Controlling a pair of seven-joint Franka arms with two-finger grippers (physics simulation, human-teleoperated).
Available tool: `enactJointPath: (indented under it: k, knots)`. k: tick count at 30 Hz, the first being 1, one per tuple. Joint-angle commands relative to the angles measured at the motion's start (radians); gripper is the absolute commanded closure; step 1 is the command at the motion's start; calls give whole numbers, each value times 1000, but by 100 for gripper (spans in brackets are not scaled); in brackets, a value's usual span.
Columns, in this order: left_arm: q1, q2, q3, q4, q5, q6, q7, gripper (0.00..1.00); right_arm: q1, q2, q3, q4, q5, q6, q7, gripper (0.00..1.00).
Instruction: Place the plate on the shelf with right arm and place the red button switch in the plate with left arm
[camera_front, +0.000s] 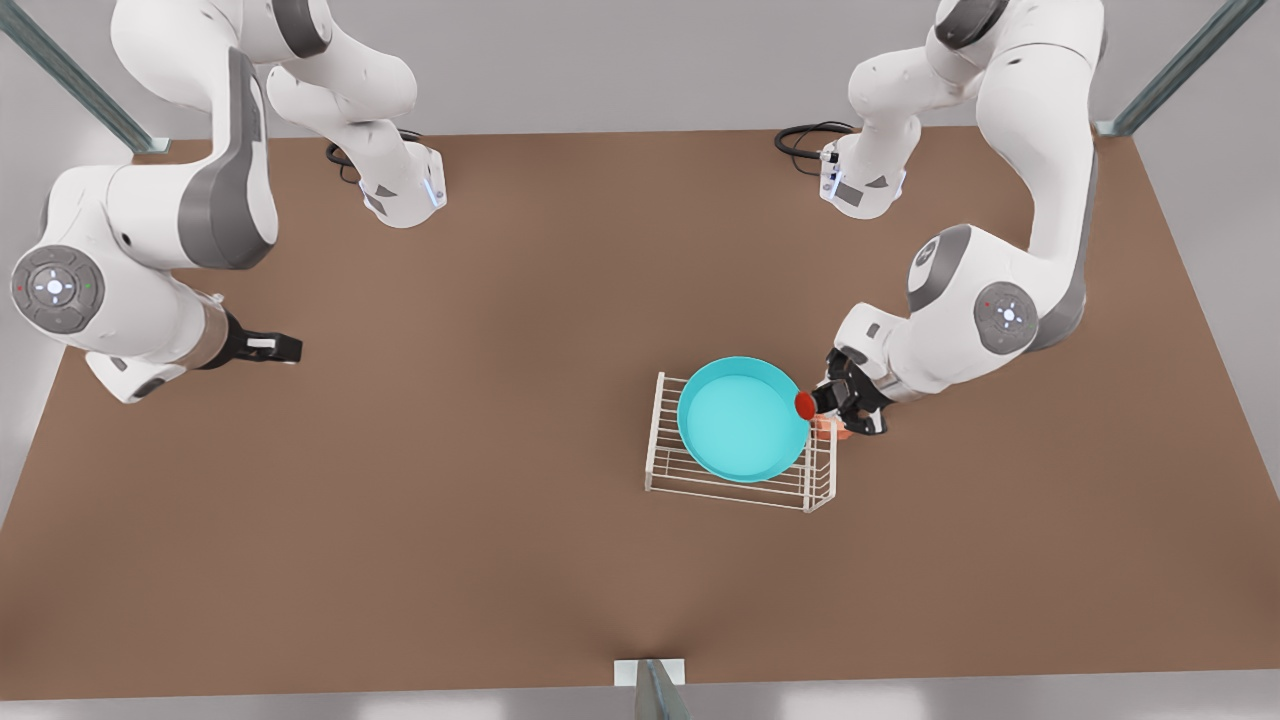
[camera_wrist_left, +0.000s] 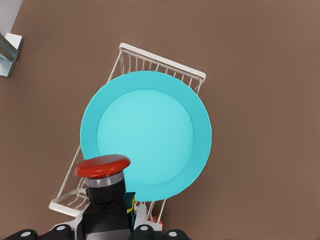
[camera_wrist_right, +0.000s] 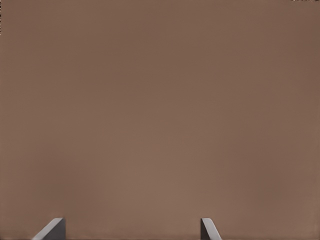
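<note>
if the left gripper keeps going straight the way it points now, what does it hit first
Probably the plate on the shelf. The left gripper, shut on the red button switch, points down at the plate's near edge, though the height above it is unclear.

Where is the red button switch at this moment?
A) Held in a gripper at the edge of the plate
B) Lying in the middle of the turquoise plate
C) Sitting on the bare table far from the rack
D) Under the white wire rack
A: the red button switch is clamped in the left gripper at the rim of the plate, which sits on the shelf.
</note>
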Motion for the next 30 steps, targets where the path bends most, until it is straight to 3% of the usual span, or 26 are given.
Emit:
enactJointPath:
  k: [1,6,12,13,14,17,19,22,24,26,30]
  knots:
    - [-42,29,1,11,20,-4,-649,57,4,4,2,0,6,3,-130,0]
    - [-157,144,2,78,113,43,-795,57,-2,11,5,2,90,26,-133,0]
    - [-174,156,4,77,141,51,-814,56,-83,9,8,2,185,13,-136,0]
    - [-174,158,4,77,141,52,-815,15,-81,9,11,2,184,13,-135,0]
    - [-174,158,4,75,142,60,-818,0,-81,9,11,2,182,13,-135,0]
    - [-161,147,21,80,149,60,-817,0,-80,9,14,2,182,13,-135,0]
    - [-108,110,121,110,155,43,-815,0,-80,9,14,2,182,13,-135,0]
    - [144,26,114,118,153,-96,-815,0,-78,9,14,2,182,13,-135,0]
    - [233,10,113,101,146,-107,-739,0,-78,9,15,2,184,13,-135,0]
    - [290,-60,116,-23,110,-109,-720,0,-77,9,15,2,185,13,-135,0]
    - [259,-68,110,-65,110,-112,-734,0,-78,9,15,2,185,15,-135,0]
